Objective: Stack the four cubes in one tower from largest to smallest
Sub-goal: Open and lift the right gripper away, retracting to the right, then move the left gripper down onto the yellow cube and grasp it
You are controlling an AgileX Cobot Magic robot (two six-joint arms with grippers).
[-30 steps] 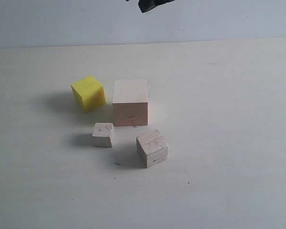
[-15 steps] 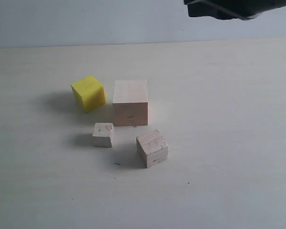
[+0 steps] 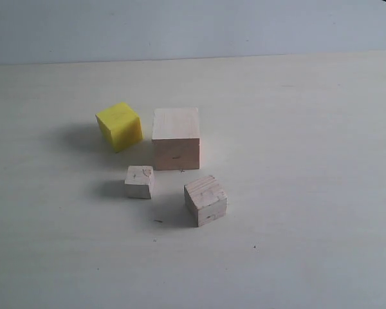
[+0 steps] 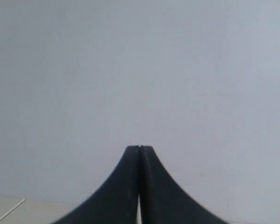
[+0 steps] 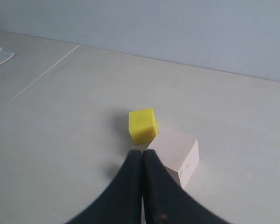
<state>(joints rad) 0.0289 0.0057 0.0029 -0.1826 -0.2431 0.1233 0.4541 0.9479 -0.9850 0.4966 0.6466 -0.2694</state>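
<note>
Four cubes sit apart on the pale table, none stacked. The largest pale wood cube (image 3: 175, 138) stands in the middle, with the bright yellow cube (image 3: 119, 126) just left of it. In front lie the smallest wood cube (image 3: 139, 181) and the medium wood cube (image 3: 205, 200). No gripper shows in the exterior view. The right gripper (image 5: 143, 153) is shut and empty, held above the table with the yellow cube (image 5: 143, 125) and the largest cube (image 5: 176, 153) beyond its tips. The left gripper (image 4: 139, 148) is shut and empty, facing a plain grey wall.
The table (image 3: 309, 161) runs back to a grey wall (image 3: 193, 29). A pale strip (image 5: 0, 58) lies near the table's far corner in the right wrist view.
A dark arm part at the top edge of the exterior view moved right and has almost left the frame. The cubes have not moved.
</note>
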